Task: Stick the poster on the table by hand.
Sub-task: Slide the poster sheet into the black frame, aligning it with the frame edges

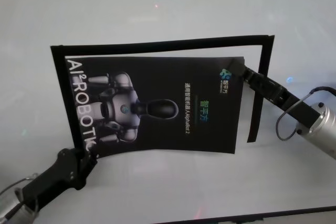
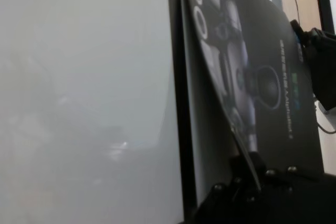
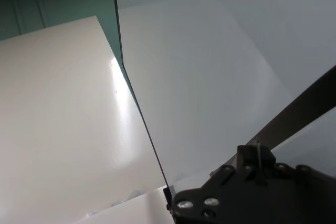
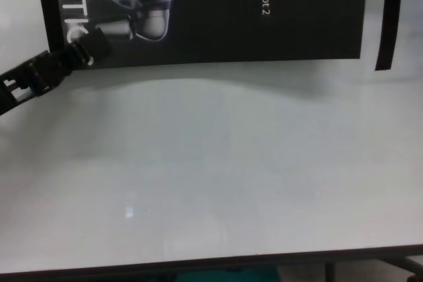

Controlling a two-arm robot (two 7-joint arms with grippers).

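The poster [image 1: 157, 103] is a black sheet with a silver-grey robot and white letters, held over the white table [image 1: 157, 3]. My left gripper [image 1: 84, 153] is shut on its near left corner, by the big white letters. My right gripper [image 1: 237, 69] is shut on its far right corner, by the small logo. In the chest view the poster [image 4: 231, 11] hangs slightly above the table [image 4: 211, 163] and casts a shadow, with my left gripper [image 4: 92, 45] at its corner. The left wrist view shows the poster [image 2: 262, 77] rising from my left gripper [image 2: 252, 174].
Narrow black strips lie on the table around the poster: one along the far side [image 1: 168, 44], one on the left [image 1: 62, 93], one on the right [image 1: 260, 93]. The table's dark front edge [image 4: 211, 263] runs close to me. A cable loop [image 1: 286, 124] hangs from the right arm.
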